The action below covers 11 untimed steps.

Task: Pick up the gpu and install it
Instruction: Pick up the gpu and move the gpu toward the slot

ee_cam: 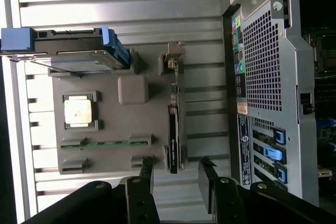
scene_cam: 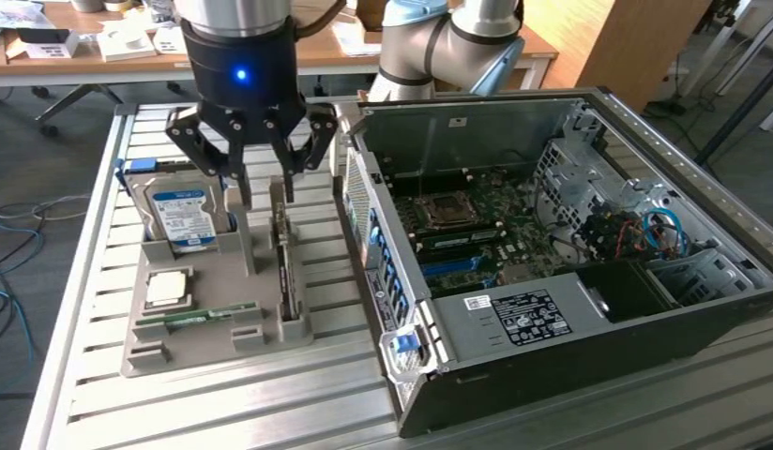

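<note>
My gripper (scene_cam: 264,195) hung over the grey holder tray (scene_cam: 218,352) with its fingers (ee_cam: 147,174) part open and nothing between them. The gpu (scene_cam: 285,272) stood on its long edge in a slot along the side of the tray nearest the computer case (scene_cam: 550,309), a thin dark card seen edge-on. In the wrist view the gpu (ee_cam: 173,135) ran straight away from me, and its near end lay in line with the gap between my two fingers, one finger to each side of it. From the exterior view my fingertips were still above the card. Neither one was touching it.

The card had not been lifted; it sat in its slot, upright. Beside it in the same tray the hard drive (scene_cam: 180,216) with the blue-white label stood on edge at the far end. The square processor chip (scene_cam: 169,287) lay flat near the middle, and the slim green memory stick (scene_cam: 199,316) lay just in front of it. The tray rested on the slatted metal table (scene_cam: 236,417). The case lay open on the exterior view's right, close beside the tray, with its motherboard (scene_cam: 475,230) exposed.
</note>
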### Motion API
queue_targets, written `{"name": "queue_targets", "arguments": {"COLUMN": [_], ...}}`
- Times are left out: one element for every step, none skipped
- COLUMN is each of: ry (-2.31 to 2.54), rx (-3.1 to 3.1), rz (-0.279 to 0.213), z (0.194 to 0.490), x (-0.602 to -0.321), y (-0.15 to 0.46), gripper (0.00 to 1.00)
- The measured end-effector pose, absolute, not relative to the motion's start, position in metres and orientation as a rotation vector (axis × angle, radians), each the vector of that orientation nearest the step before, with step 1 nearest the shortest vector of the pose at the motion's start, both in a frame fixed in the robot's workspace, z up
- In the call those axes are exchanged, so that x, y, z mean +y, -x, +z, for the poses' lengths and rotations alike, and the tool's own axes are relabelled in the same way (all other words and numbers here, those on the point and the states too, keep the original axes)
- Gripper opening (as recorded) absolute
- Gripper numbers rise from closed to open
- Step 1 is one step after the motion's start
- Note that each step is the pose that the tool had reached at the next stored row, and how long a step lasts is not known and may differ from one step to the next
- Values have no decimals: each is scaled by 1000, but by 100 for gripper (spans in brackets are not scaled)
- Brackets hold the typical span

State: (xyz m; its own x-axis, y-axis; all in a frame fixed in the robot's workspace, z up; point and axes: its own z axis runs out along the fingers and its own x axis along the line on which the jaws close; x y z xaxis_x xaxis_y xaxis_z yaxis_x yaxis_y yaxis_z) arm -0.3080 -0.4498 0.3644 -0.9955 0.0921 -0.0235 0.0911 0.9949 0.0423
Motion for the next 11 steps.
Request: {"name": "queue_targets", "arguments": {"ry": [-143,-143,-143,-143,-143,-143,-143,-143,-143,-143,-143], "rx": [3112,3112,3112,3112,3112,3112,3112,3112,3112,3112,3112], "rz": [64,64,64,64,64,64,64,64,64,64,64], "z": [363,361,359,358,356,354,352,351,349,348,347], "x": [-450,-450,-450,-450,-450,-450,-450,-450,-450,-450,-450], "y": [308,308,308,308,308,308,308,308,308,308,308], "gripper": [47,47,47,47,47,47,47,47,47,47,47]}}
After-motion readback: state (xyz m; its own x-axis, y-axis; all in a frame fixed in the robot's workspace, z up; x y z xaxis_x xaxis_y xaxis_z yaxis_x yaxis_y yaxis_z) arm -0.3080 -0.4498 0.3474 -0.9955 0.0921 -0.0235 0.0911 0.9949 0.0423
